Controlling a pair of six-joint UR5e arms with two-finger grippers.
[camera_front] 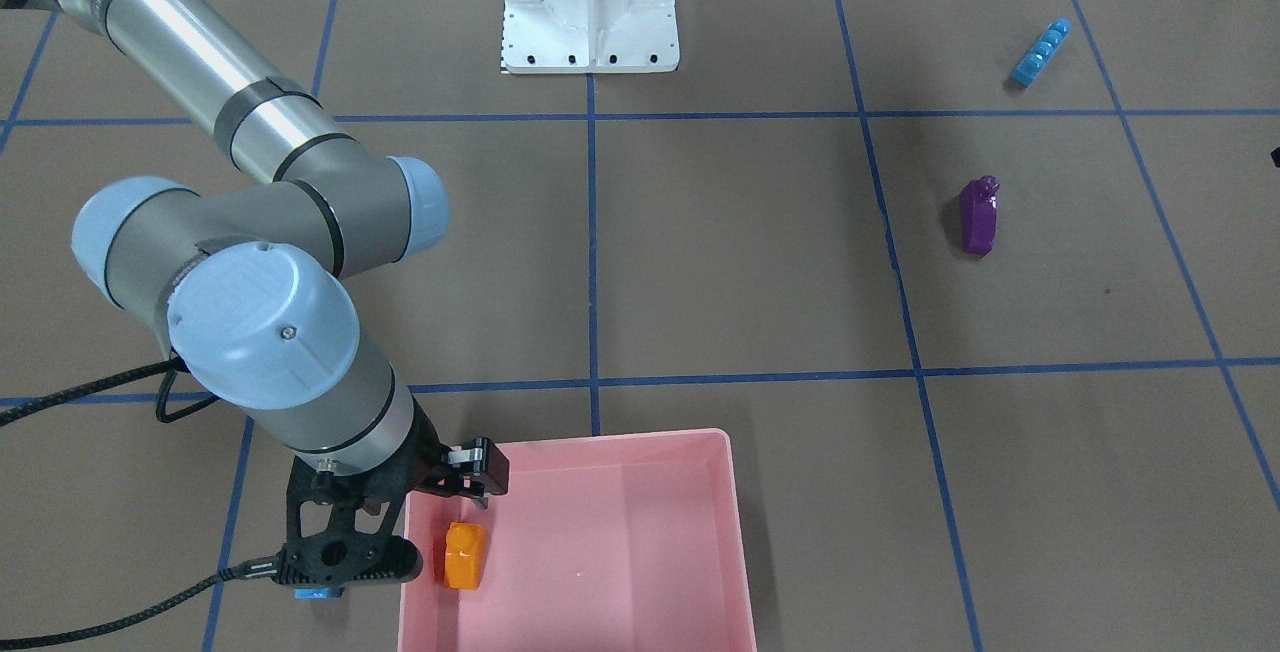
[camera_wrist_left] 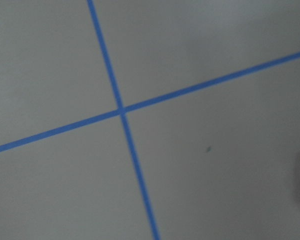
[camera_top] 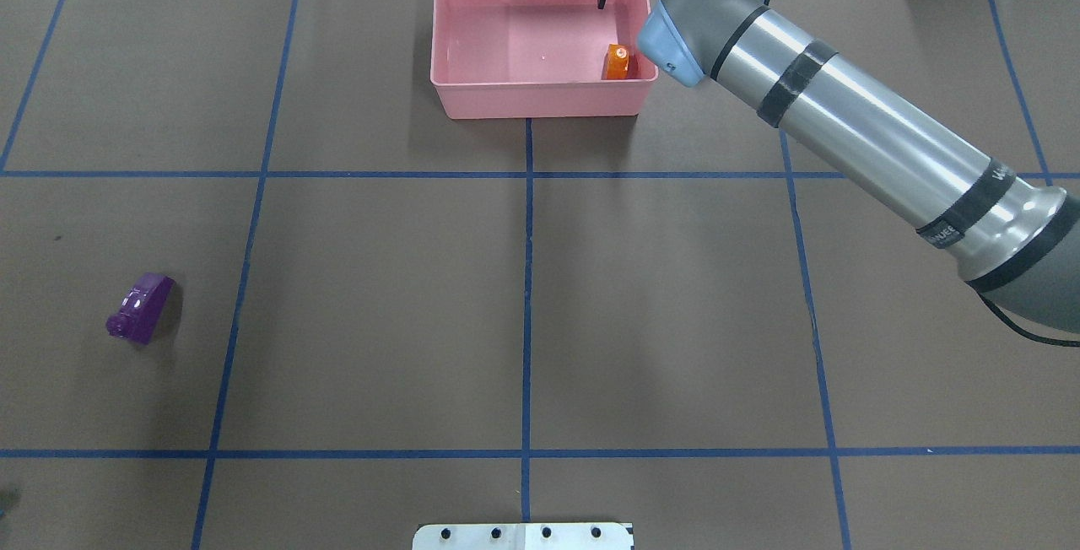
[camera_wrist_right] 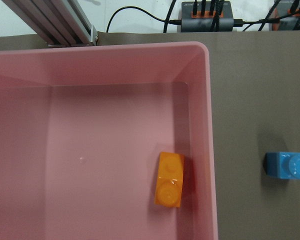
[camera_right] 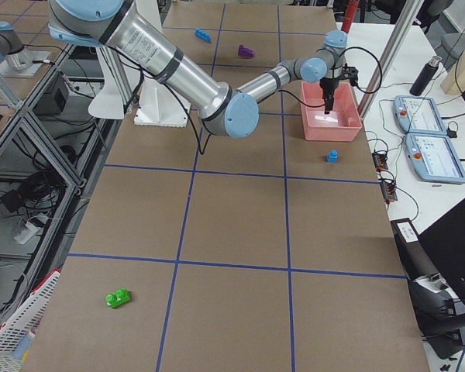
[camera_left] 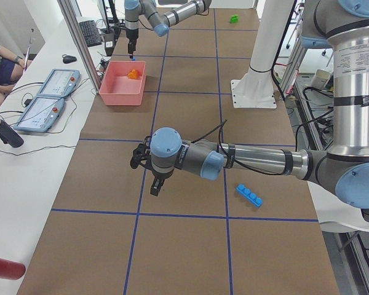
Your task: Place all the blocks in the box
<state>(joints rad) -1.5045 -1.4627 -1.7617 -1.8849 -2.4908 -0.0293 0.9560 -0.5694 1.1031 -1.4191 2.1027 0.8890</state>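
Right gripper (camera_front: pixel 478 480) hangs over one end of the pink box (camera_front: pixel 620 532); whether its fingers are apart or together cannot be told. Below it, the orange block (camera_front: pixel 465 555) lies on the box floor, close against the end wall. The small light-blue cube (camera_wrist_right: pixel 287 165) sits on the table just outside that wall. The purple block (camera_front: pixel 979 217) and the long light-blue bar (camera_front: pixel 1040 52) lie well away on the robot's left side, and the green brick (camera_right: pixel 118 297) is far off at the right end. The left gripper (camera_left: pixel 149 175) hangs above the table, its state unclear. White lettering on the right arm's band (camera_top: pixel 938 234) is too small to read.
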